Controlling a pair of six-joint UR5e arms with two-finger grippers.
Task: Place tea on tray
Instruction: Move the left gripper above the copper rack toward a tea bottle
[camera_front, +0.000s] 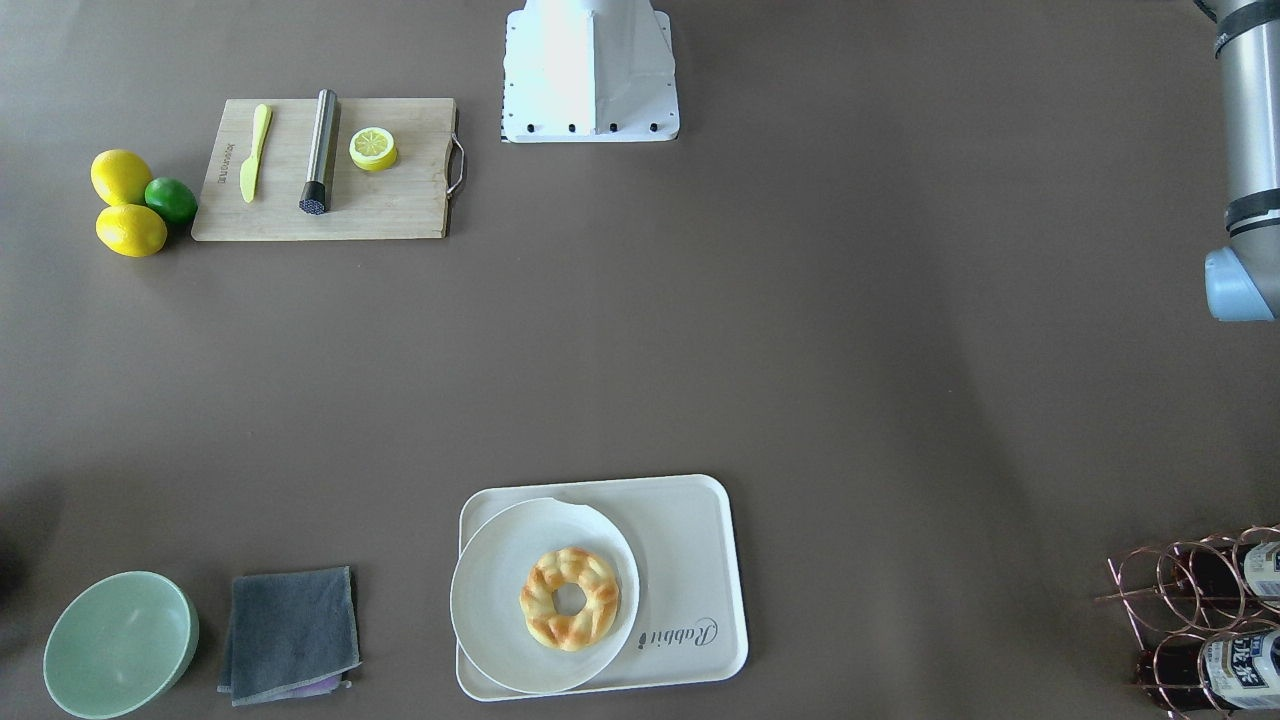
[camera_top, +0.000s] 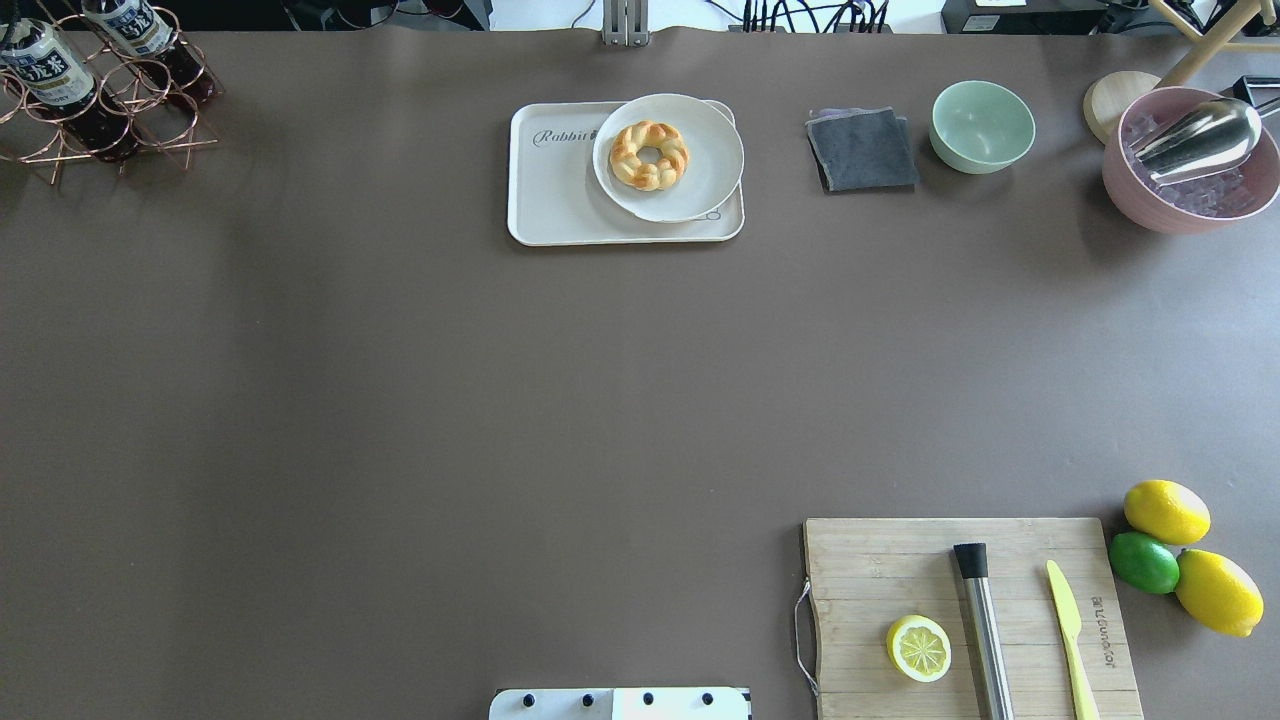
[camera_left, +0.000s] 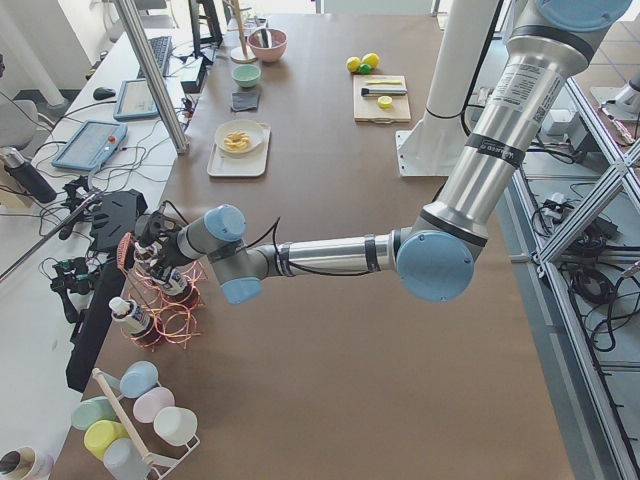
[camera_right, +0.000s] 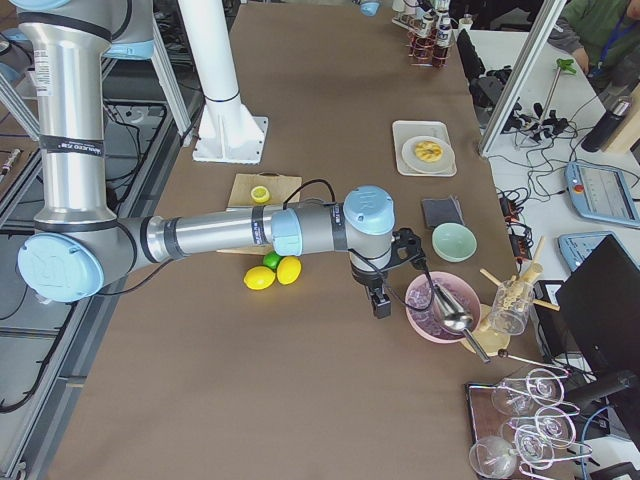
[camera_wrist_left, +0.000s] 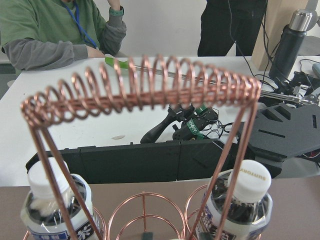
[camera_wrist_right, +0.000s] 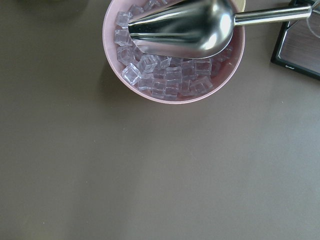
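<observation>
Several tea bottles with white caps and dark liquid lie in a copper wire rack (camera_top: 150, 120) at the table's far left corner: one (camera_top: 45, 70) beside another (camera_top: 130, 25). They also show in the front view (camera_front: 1240, 668) and close up in the left wrist view (camera_wrist_left: 241, 202). The cream tray (camera_top: 555, 195), lettered "Rabbit", holds a round white plate (camera_top: 700, 190) with a doughnut. My left gripper (camera_left: 150, 245) is at the rack; I cannot tell whether it is open or on something there. My right gripper (camera_right: 380, 303) hangs beside the pink ice bowl (camera_right: 440, 310); I cannot tell its state.
A grey cloth (camera_top: 862, 150) and a green bowl (camera_top: 982, 125) sit right of the tray. A cutting board (camera_top: 960, 610) carries a lemon half, a steel muddler and a yellow knife. Two lemons and a lime (camera_top: 1145, 562) lie beside it. A steel scoop (camera_wrist_right: 185, 30) rests in the ice.
</observation>
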